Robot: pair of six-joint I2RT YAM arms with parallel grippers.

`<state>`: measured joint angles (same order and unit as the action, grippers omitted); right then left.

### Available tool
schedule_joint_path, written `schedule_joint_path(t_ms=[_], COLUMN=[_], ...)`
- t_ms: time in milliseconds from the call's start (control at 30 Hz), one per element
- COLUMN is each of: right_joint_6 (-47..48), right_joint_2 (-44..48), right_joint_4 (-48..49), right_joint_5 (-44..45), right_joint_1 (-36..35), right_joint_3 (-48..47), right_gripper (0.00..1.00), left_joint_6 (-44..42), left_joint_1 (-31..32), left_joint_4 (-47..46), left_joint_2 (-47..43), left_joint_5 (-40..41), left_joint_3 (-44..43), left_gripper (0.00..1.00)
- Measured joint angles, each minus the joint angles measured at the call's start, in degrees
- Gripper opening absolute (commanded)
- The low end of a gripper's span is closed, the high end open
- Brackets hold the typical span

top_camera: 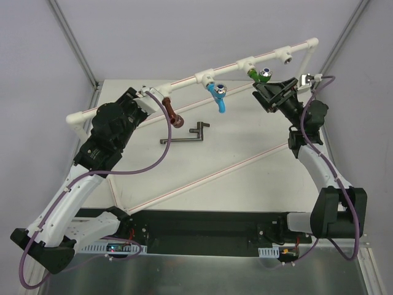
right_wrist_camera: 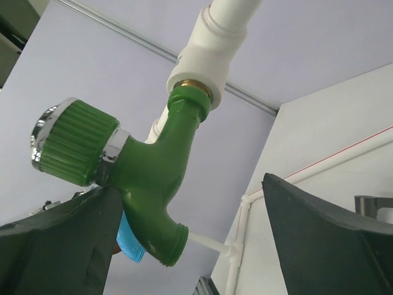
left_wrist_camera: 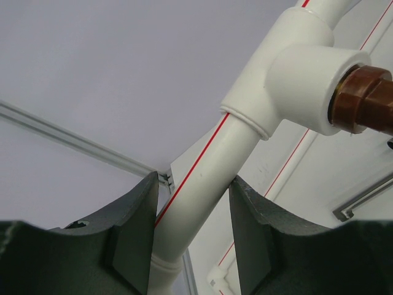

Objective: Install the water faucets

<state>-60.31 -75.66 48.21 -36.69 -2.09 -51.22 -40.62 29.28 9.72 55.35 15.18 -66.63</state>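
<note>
Black right pincer (right_wrist_camera: 187, 187): apart, wide, clamped on nothing. One finger (right_wrist_camera: 67, 246) is against or just beside the green faucet (right_wrist_camera: 153, 172). The other finger (right_wrist_camera: 331, 239) stands well apart from it.
Green faucet: hangs from a tee (right_wrist_camera: 212, 46) of the white pipe frame (right_wrist_camera: 228, 9), above the far right corner of the counter (top_camera: 245, 141). Spout down, silver-capped knob out to one side. A brass ring shows at the tee's mouth.
Left pincer (left_wrist_camera: 195, 181): straddles the frame's pipe near the far left corner. Both pads are close to it; cannot tell whether they press.
Brown faucet (left_wrist_camera: 362, 98): seated in the tee just beyond the left pincer.
Blue faucet (top_camera: 216, 95): on the frame about midway along the far edge, spout down.
Loose on counter: a dark angled metal piece (top_camera: 184, 134), toward the far edge, below the brown faucet.
Step in hand (judged): turning the green faucet home; all three are already on the frame.
Doing it well (judged):
- Close on the faucet body, not the ribbed knob, which would likely spin by itself.
- Centre the body between the fingers first, since it sits hard over to one side.
- Turn about the tee's own axis, so the thread is not levered.
- Have the left pincer brace the pipe against twisting.
- Finish with the spout pointing down, like the blue one.
</note>
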Motion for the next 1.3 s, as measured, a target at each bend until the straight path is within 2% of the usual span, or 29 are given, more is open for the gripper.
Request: schedule_joint_path(t_ms=[133,233,433,567,700,867,1067,1167,1300], right_joint_6=[5.4,10.8,28.9,40.4,48.4,52.7,55.1,55.1,52.3], right_joint_2=[2.4,4.8,12.0,15.7,15.9,12.5,8.0,6.6,5.6], right_joint_4=[-5.8,-11.3,-29.1,-37.0,-41.8,-44.9,-48.3,-49.0,-48.6], right_joint_5=[0.5,1.6,5.9,8.7,11.0,13.4,16.6,17.1,17.1], right_joint_1=[0.9,1.2,1.6,0.9,-1.6,-4.1,-5.8,-6.1,-6.3], right_joint_3=[-1.1,-2.2,-9.0,-14.1,-18.9,-21.8,-22.3,-22.3,-22.3], right_gripper=[1.0,0.96,0.96,0.96,0.98,0.99,0.9,0.81,0.62], left_joint_6=[0.0,0.0,0.0,0.0,0.0,0.0,0.0,0.0,0.0], left_joint_1=[0.0,0.0,0.0,0.0,0.0,0.0,0.0,0.0,0.0], left_joint_4=[0.0,0.2,0.3,0.3,0.3,0.4,0.4,0.4,0.4], left_joint_2=[0.0,-0.2,-0.2,-0.2,-0.2,-0.2,-0.2,-0.2,-0.2], left_joint_5=[0.0,0.0,-0.1,-0.2,-0.2,-0.2,-0.2,-0.2,-0.2], left_joint_3=[0.0,0.0,0.0,0.0,0.0,0.0,0.0,0.0,0.0], left_gripper=[0.0,0.0,0.0,0.0,0.0,0.0,0.0,0.0,0.0])
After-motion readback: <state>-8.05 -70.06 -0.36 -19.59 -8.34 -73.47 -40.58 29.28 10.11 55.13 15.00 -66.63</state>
